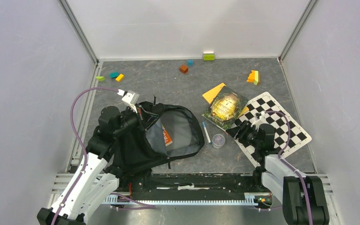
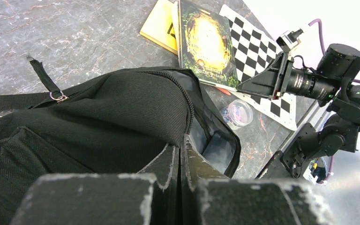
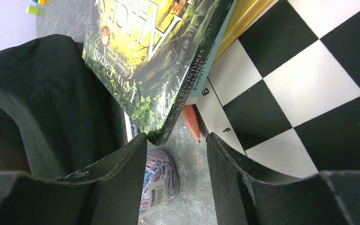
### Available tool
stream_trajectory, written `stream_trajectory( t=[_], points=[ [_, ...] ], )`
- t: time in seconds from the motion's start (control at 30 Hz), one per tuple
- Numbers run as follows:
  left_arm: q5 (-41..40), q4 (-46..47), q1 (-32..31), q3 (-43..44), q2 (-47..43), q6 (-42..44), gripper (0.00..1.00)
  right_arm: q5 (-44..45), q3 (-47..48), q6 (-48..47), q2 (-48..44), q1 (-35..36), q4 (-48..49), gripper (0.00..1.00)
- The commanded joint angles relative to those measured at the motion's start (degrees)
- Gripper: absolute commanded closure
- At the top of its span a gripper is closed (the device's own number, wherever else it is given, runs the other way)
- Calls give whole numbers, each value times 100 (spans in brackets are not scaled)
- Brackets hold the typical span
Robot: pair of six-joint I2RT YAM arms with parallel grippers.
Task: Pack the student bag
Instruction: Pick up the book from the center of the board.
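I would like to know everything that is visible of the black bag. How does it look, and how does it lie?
The bag is a large, soft backpack of black woven fabric. It lies slumped on the table in front of the left arm. Its mouth is open toward the right and shows the grey lining and an orange and white item inside. A black strap with a small metal ring trails from it. The left gripper is shut on its rim.

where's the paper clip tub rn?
Top view, right of centre: the clear paper clip tub sits between the pen and the checkered board, just right of the student bag opening.
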Motion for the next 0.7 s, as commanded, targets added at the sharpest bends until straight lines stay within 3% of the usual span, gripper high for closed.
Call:
stream_trajectory(
  t=[0.0,0.37,0.67],
  points=[
    [61,335,-6,111,-78,99,98,-232,-218,404,-10,-8,721,44],
    [53,342,-12,98,-59,99,98,-597,-684,1273,425,21,2170,43],
    [52,348,-9,98,-17,107,98,-528,-747,1587,943,139,2607,45]
  ],
)
